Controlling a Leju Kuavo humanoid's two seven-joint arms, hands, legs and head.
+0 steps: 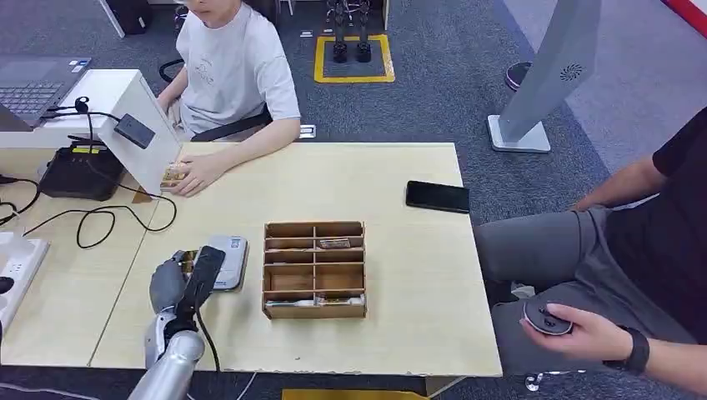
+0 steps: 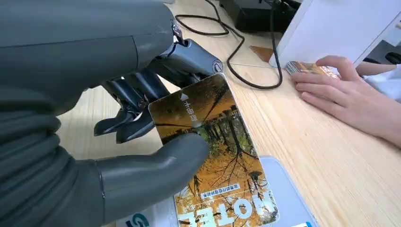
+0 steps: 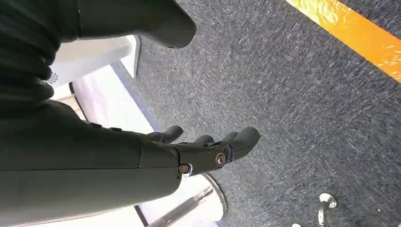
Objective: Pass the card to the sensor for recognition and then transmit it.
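the card point(image 2: 213, 161), an autumn-tree print, is pinched between thumb and fingers of the left hand point(image 1: 185, 279), held right over the grey sensor point(image 1: 229, 260) on the table point(image 1: 400, 333). beside it sits a wooden box point(image 1: 315, 268). the right hand point(image 3: 208, 149) hangs above carpet, fingers loosely apart, holding nothing.

Wooden organiser point(image 1: 315, 268) and black phone point(image 1: 438, 197) on table point(image 1: 392, 250).

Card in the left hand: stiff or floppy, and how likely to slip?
The card looks flat and unbent though the left hand pinches it at one end, so probably stiff and light. Its printed face looks glossy, and the thumb covers little of it, so it may slide or twist if bumped on the sensor.
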